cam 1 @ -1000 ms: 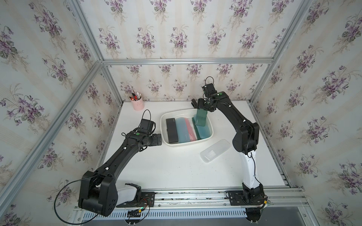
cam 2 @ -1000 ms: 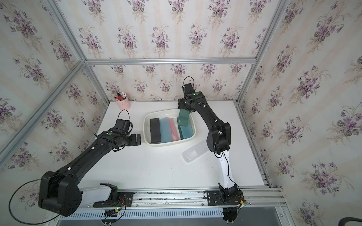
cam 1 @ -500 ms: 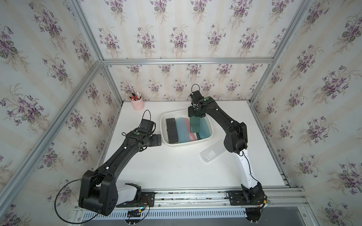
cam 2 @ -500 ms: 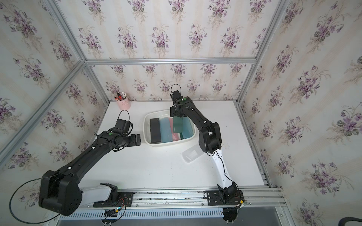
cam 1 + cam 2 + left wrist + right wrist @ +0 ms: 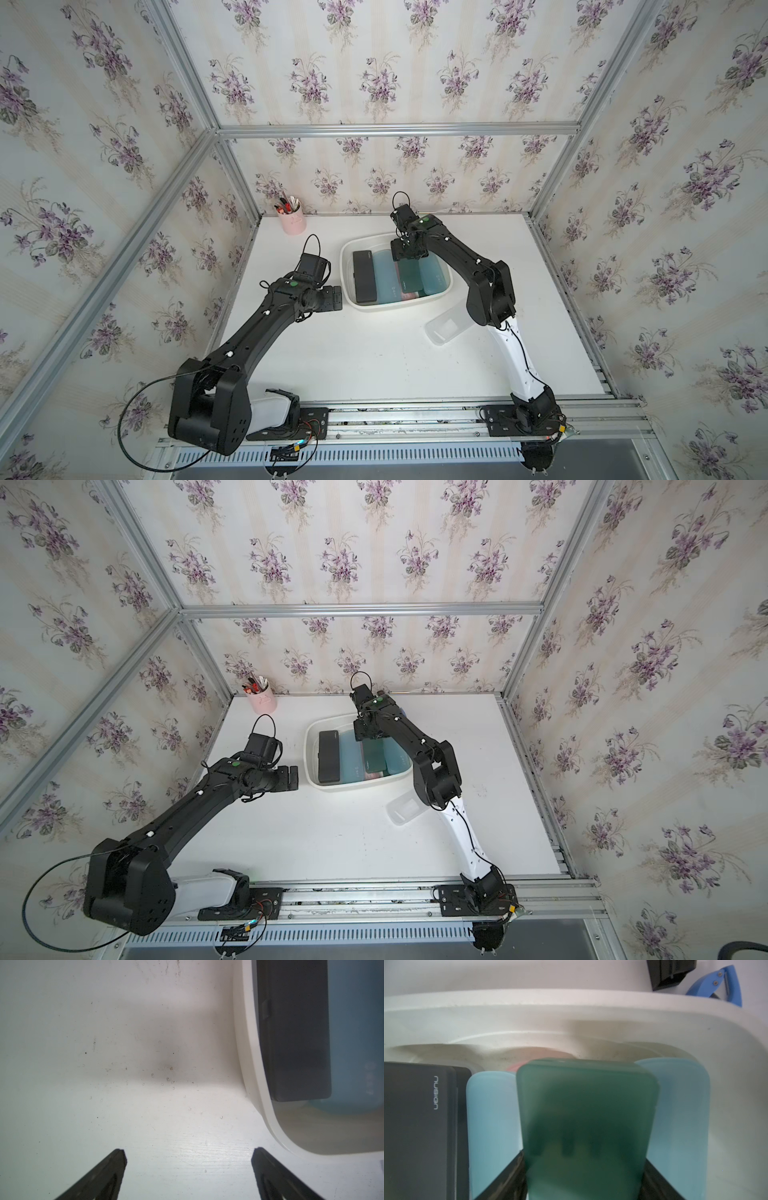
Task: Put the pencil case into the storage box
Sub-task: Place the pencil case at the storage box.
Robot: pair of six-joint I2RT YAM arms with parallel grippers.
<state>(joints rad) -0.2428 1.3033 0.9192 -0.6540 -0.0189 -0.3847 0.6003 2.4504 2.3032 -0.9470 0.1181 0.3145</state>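
Green case [image 5: 587, 1115] is clamped by the right gripper [image 5: 584, 1158], down inside the white box [image 5: 550, 1007], over a pink case [image 5: 548, 1055] between two blue cases [image 5: 492, 1115]; a black case [image 5: 415, 1126] lies there too. Left gripper [image 5: 188, 1153] has its jaws wide apart above the table [image 5: 104, 1043], just beside the box.

Black fingers [image 5: 508, 1174] clamp a green pencil case [image 5: 587, 1118] over a white storage box [image 5: 550, 1016]. A black case [image 5: 419, 1126] and pale blue cases [image 5: 492, 1118] lie inside.

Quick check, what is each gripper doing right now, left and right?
Left gripper: open, empty.
Right gripper: closed on the dark green translucent plastic pencil case, over the white plastic storage box.
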